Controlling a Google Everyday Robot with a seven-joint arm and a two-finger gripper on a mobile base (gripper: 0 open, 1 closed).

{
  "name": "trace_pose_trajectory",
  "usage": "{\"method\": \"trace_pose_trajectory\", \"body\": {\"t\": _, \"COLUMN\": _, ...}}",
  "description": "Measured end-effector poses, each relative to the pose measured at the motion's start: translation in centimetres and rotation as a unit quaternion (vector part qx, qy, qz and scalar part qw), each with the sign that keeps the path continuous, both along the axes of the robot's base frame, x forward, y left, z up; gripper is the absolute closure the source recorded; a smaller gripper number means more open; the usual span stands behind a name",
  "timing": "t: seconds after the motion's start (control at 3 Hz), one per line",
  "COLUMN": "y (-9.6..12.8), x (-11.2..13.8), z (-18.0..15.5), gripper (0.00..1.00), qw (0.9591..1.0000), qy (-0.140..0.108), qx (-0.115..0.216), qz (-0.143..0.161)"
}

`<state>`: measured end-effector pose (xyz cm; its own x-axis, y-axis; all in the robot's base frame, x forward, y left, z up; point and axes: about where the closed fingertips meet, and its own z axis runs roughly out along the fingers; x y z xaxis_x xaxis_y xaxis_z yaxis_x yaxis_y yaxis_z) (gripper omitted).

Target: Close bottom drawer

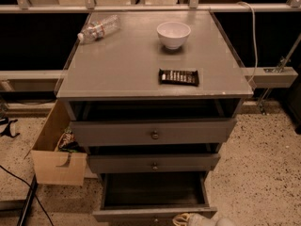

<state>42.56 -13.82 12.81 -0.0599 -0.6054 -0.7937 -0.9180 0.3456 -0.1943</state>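
Observation:
The grey cabinet (150,74) has three drawers, each with a small round metal knob. The bottom drawer (153,192) is pulled far out, its dark inside is in view, and its slim front (141,214) lies at the lower edge of the camera view. The middle drawer (154,164) and the top drawer (153,133) stand a little way out. My gripper (195,219) shows only as a pale part at the bottom edge, right at the right half of the bottom drawer's front; most of it is out of view.
On the cabinet top lie a white bowl (173,34), a dark snack bar (178,77) and a lying plastic bottle (99,28). A cardboard box (56,149) stands on the floor against the cabinet's left side. A black cable (23,182) runs over the speckled floor at the left.

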Motion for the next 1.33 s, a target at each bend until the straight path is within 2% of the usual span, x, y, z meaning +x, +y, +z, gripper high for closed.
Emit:
{"method": "trace_pose_trajectory", "body": {"t": 0.33, "y": 0.1, "x": 0.3, "z": -0.1, "gripper": 1.00, "qw": 1.0000, "qy": -0.009, "qx": 0.002, "qz": -0.002}}
{"method": "trace_pose_trajectory", "body": {"t": 0.67, "y": 0.9, "x": 2.0, "z": -0.2, "gripper": 1.00, "qw": 0.9981, "qy": -0.058, "qx": 0.003, "qz": -0.021}}
{"method": "trace_pose_trajectory", "body": {"t": 1.0, "y": 1.1, "x": 2.0, "z": -0.2, "gripper": 1.00, "qw": 0.9978, "qy": -0.063, "qx": -0.001, "qz": -0.019}}
{"method": "trace_pose_trajectory", "body": {"t": 1.33, "y": 2.0, "x": 2.1, "z": -0.2, "gripper": 1.00, "qw": 0.9961, "qy": -0.086, "qx": -0.015, "qz": -0.011}}
